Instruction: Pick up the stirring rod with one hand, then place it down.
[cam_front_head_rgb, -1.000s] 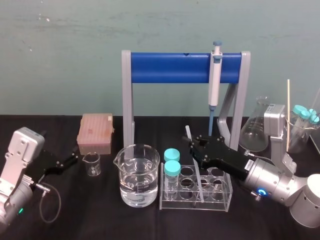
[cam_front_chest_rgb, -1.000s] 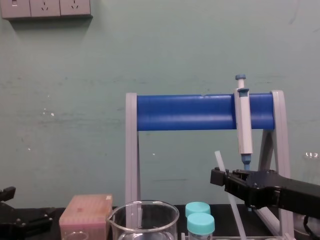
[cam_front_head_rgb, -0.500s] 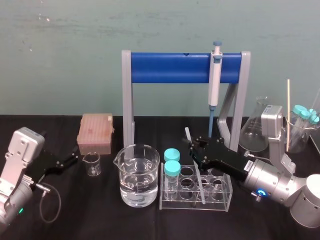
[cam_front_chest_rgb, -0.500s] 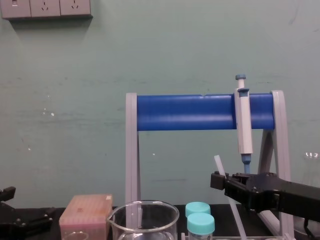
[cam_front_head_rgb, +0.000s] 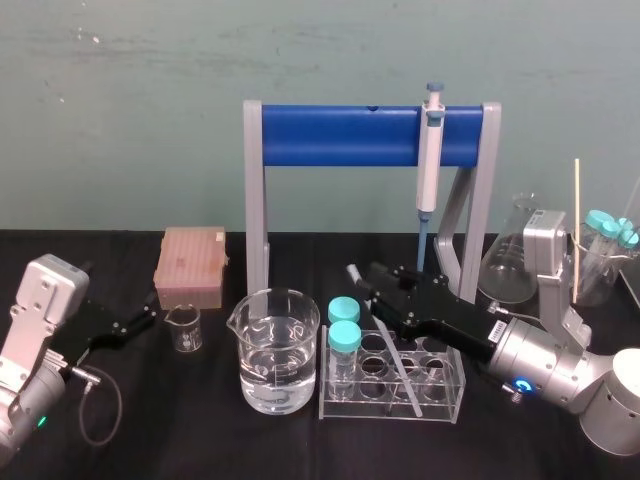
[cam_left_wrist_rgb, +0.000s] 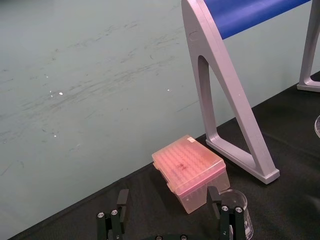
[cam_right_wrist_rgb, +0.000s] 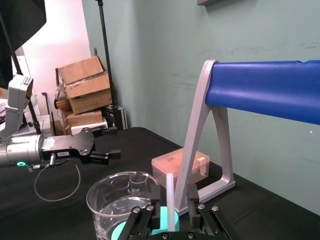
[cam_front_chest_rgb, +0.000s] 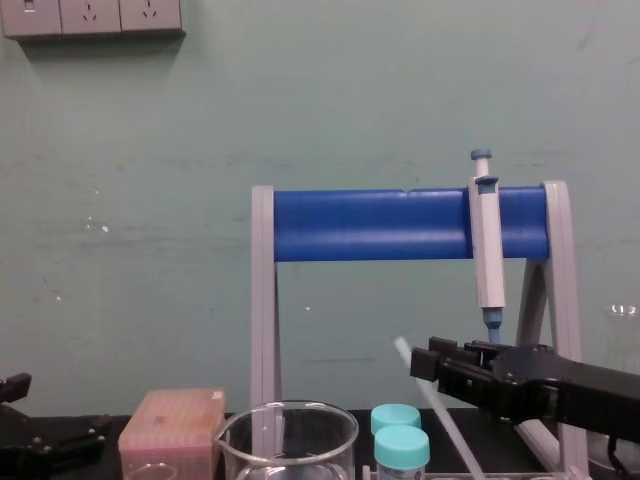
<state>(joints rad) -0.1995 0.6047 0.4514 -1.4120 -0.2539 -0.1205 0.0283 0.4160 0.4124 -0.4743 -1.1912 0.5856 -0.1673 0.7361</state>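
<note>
The stirring rod (cam_front_head_rgb: 398, 365) is a thin whitish stick standing slanted in the clear tube rack (cam_front_head_rgb: 442, 402), its top end leaning left. From the chest it shows as a tilted rod (cam_front_chest_rgb: 440, 420). My right gripper (cam_front_head_rgb: 368, 278) hovers over the rack at the rod's upper part. In the right wrist view the rod (cam_right_wrist_rgb: 170, 192) stands between the spread fingers (cam_right_wrist_rgb: 193, 197), close to one finger and clear of the other, so the gripper is open. My left gripper (cam_front_head_rgb: 140, 322) rests at the far left, its fingers (cam_left_wrist_rgb: 214, 197) open on nothing.
A beaker of water (cam_front_head_rgb: 278, 350) stands left of the rack, and two teal-capped tubes (cam_front_head_rgb: 343, 325) sit in it. Behind rises a blue-barred stand (cam_front_head_rgb: 340, 135) holding a pipette (cam_front_head_rgb: 430, 150). A pink tip box (cam_front_head_rgb: 190, 265) and small beaker (cam_front_head_rgb: 183, 328) lie left, a flask (cam_front_head_rgb: 510, 260) right.
The right gripper's fingers have spread apart. The rod's top has tipped over to the left and now leans further from upright in the rack. The left arm has not moved.
</note>
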